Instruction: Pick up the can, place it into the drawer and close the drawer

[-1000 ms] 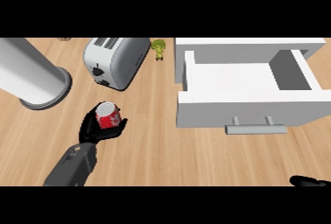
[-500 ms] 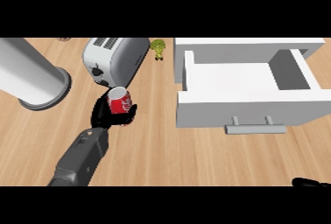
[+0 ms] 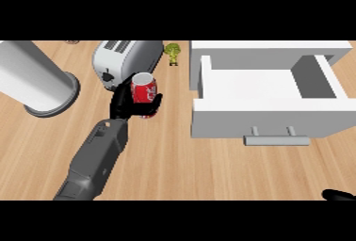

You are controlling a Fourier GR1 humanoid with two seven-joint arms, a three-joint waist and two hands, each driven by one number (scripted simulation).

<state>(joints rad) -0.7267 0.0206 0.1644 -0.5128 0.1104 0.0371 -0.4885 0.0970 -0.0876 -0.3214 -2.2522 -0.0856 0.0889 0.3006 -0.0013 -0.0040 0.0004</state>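
Note:
My left hand (image 3: 128, 104) is curled round a red can (image 3: 144, 89) with a silver top, holding it above the wooden counter just in front of the toaster. The white drawer (image 3: 268, 92) stands pulled open to the right of the can, its inside bare, with a grey handle (image 3: 277, 139) on its front. Only the black tip of my right hand (image 3: 338, 195) shows at the lower right edge.
A silver toaster (image 3: 125, 60) stands right behind the can. A large grey cylinder (image 3: 33, 80) rises at the left. A small green and yellow object (image 3: 172, 52) sits between the toaster and the drawer. Open wood counter (image 3: 208, 164) lies in front.
My left hand has carried the can up and to the right, from the middle left of the counter to just in front of the toaster, nearer the drawer. The right hand has stayed put.

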